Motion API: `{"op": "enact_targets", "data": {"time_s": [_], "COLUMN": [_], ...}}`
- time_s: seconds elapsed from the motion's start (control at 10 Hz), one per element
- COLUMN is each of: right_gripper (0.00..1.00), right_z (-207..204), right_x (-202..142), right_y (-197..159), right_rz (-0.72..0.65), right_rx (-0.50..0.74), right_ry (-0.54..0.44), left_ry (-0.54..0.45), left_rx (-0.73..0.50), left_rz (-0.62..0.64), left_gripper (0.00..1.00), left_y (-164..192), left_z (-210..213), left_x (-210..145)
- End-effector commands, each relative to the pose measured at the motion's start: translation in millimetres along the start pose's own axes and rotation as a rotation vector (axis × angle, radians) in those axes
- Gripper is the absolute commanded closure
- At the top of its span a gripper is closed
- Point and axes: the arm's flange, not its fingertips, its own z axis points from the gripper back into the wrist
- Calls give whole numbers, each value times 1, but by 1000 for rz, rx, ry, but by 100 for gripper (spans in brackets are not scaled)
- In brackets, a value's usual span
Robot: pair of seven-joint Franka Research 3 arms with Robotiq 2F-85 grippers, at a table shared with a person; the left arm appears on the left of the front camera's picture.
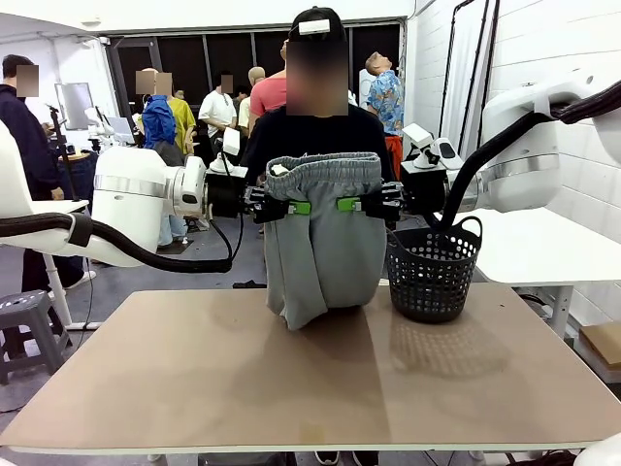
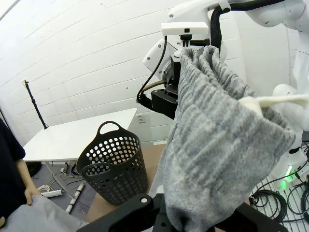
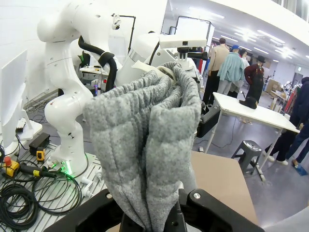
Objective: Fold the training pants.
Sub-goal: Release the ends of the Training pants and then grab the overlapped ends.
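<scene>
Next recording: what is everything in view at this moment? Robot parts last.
pants: one, light grey, held up over the table, lower end reaching it
basket: one, black, on the table, to the robot's right of the pants
table: one, tan top
stool: one, grey, on the floor at far left
people: several, one in a dark top right behind the pants, the others in the background
left hand: one, black, green pads, shut on the pants
right hand: one, same, shut on the pants

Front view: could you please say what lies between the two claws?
The training pants span from left claw to right claw, in the front view.
</scene>
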Motion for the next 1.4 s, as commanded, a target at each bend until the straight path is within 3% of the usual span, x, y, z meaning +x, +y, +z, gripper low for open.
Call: {"op": "enact_targets", "data": {"time_s": [0.0,1.3], "right_gripper": [100,100], "right_z": [-1,-1], "right_x": [3,3], "right_y": [1,1], "right_rz": [4,4], "right_rx": [4,4], "right_ry": [-4,-4], "left_ry": [-30,-30], "left_rx": [7,7], "left_rz": [-8,-8], "left_gripper": [100,100], "left_y": [-4,-4], "left_z": [1,1], "left_x": [1,1]}}
